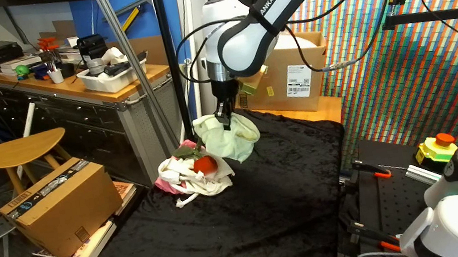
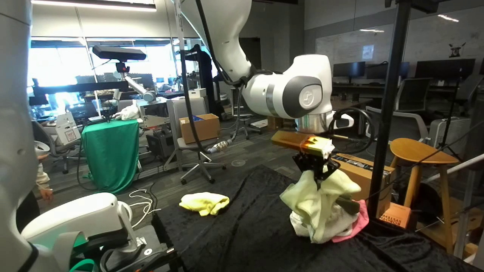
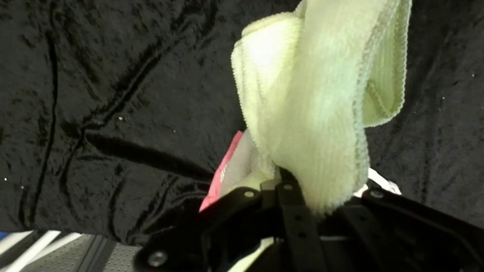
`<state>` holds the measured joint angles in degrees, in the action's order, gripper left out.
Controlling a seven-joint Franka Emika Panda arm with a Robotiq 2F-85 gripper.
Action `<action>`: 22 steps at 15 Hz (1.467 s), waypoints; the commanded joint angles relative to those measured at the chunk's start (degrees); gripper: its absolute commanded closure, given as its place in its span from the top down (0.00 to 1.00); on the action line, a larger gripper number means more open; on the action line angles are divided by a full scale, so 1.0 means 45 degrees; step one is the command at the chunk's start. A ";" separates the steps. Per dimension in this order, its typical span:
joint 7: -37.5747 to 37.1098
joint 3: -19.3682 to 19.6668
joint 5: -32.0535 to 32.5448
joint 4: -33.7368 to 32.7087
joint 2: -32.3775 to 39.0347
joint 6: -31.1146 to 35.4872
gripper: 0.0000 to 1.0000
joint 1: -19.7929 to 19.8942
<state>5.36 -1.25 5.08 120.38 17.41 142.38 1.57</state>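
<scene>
One gripper pinched one pale green cloth, loosely draped, near the fabric heap; firm handling onto that heap seemed best.

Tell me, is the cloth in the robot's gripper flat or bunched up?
Bunched up: the pale green cloth hangs in folds from the gripper.

In the wrist view, the cloth at upper centre is pale yellow-green, finely ribbed; the fabric edge at lower centre is pink. In an exterior view, the claw is black, the bench black, and the backdrop at upper right striped orange, green, blue and white.
</scene>
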 commanded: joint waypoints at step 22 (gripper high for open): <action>-0.2995 0.0666 0.1427 -0.2794 0.2690 0.1465 0.47 -0.2405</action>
<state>-6.59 0.31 10.13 109.99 28.10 149.03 -8.14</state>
